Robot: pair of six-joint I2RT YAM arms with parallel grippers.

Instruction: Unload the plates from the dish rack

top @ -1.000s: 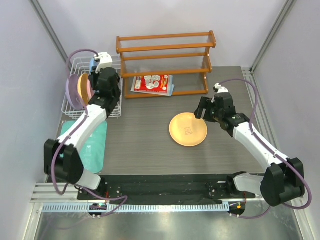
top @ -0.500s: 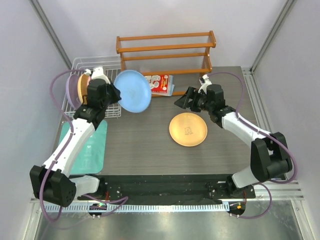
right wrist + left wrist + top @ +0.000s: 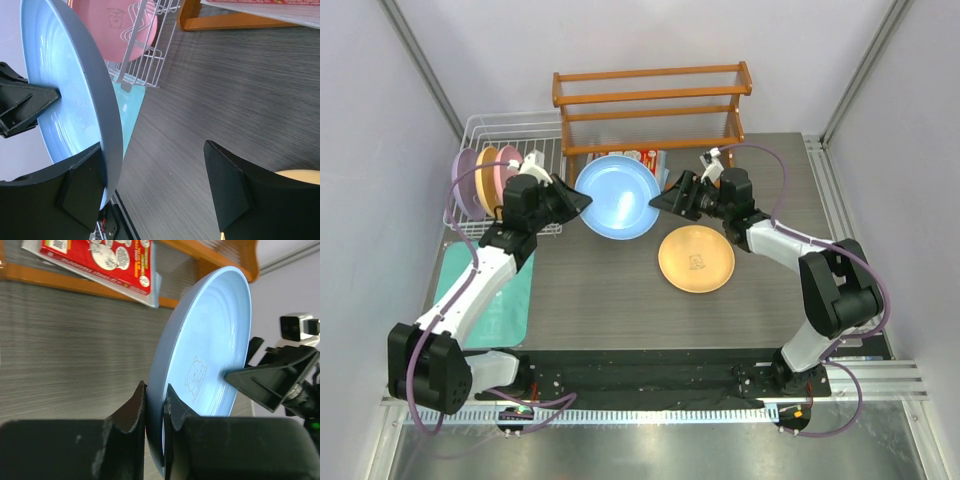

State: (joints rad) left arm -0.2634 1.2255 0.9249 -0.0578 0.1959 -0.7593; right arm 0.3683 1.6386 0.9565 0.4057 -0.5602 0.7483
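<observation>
My left tool [image 3: 578,199] is clamped narrow on the rim of the round shallow light-blue plastic plate [image 3: 617,196], holding it roughly flat in the air over the grey tabletop [image 3: 600,290] so that its far rim is offered to my right tool [image 3: 661,201]. That right tool is spread wide with the far rim standing between its fingers [image 3: 227,187], not yet pinched, which I judge to be a handover about to close. A yellow-orange plate [image 3: 696,259] lies flat on the tabletop below, while a lavender plate [image 3: 462,183], a second yellow-orange plate [image 3: 484,179] and a pink plate [image 3: 506,171] stand upright in the white wire dish rack [image 3: 510,121], waiting.
</observation>
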